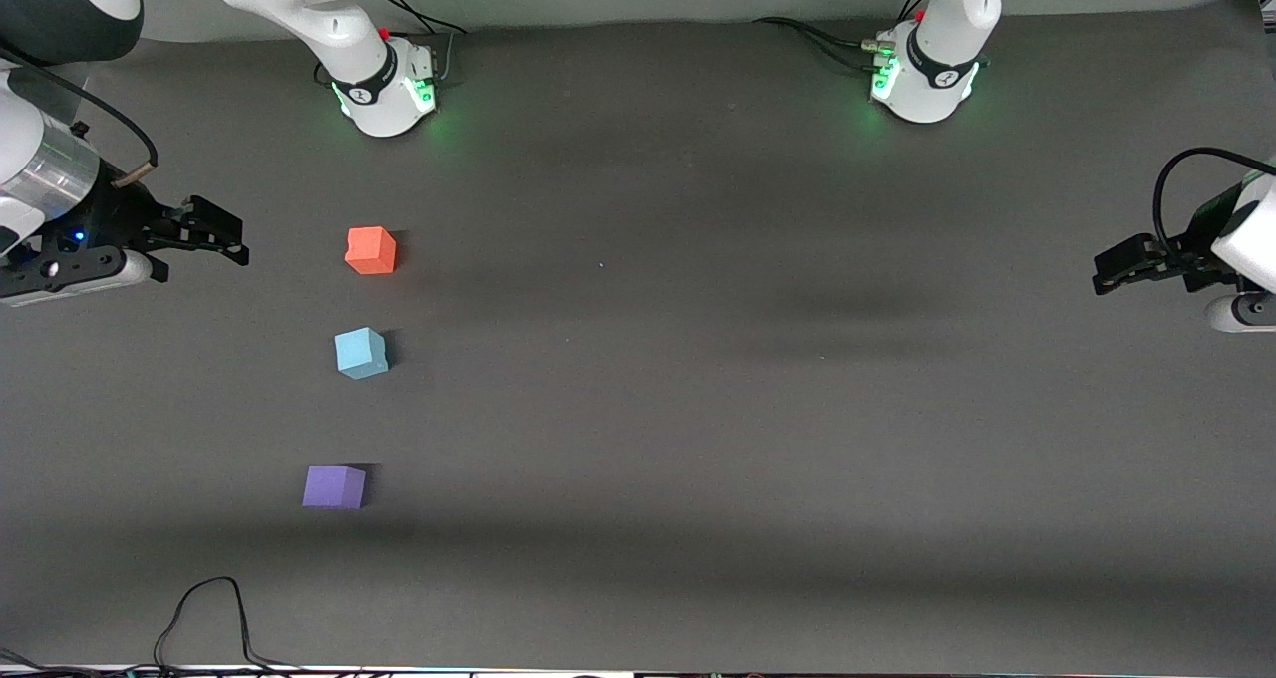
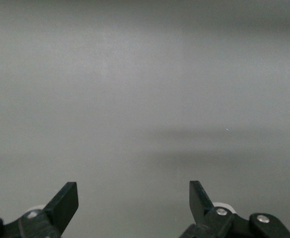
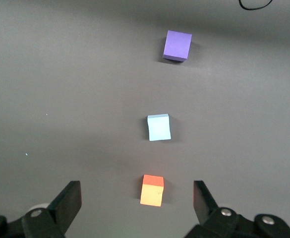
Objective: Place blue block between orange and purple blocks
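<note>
A: Both sets of jaws are spread and carry nothing. Your right gripper hangs over the desk near the orange block; your left gripper waits at its own end.

B: Where's the blue block?

A: Already between orange and the purple block, closer to orange. If you nudge it, come straight down, square to its faces. Nothing stands in the way; a cable lies at the desk edge nearest the camera.
</note>
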Controlling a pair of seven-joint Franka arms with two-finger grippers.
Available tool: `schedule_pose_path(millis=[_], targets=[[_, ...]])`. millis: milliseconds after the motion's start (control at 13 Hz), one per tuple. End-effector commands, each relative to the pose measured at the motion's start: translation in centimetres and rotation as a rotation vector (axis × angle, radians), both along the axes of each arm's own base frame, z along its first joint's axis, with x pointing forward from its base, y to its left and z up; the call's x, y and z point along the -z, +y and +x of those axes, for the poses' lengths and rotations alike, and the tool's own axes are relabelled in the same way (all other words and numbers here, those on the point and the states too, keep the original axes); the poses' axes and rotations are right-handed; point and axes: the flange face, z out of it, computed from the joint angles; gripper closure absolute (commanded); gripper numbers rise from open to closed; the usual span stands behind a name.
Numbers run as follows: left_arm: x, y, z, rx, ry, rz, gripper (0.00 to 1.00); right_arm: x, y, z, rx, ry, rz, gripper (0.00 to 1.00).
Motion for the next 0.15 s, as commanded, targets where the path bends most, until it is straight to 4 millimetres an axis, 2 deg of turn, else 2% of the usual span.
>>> schedule_pose_path(millis=[0,77], targets=[[-0.17,0.16,-0.48,0.011,0.008,0.011,0.00,-0.06,-0.09,-0.76,0.021,-0.011,-0.021,0.00],[-0.16,0.16,-0.49,0.011,0.009,0.011,0.00,0.46,-0.09,-0.76,0.029,-0.006,-0.021,0.00]])
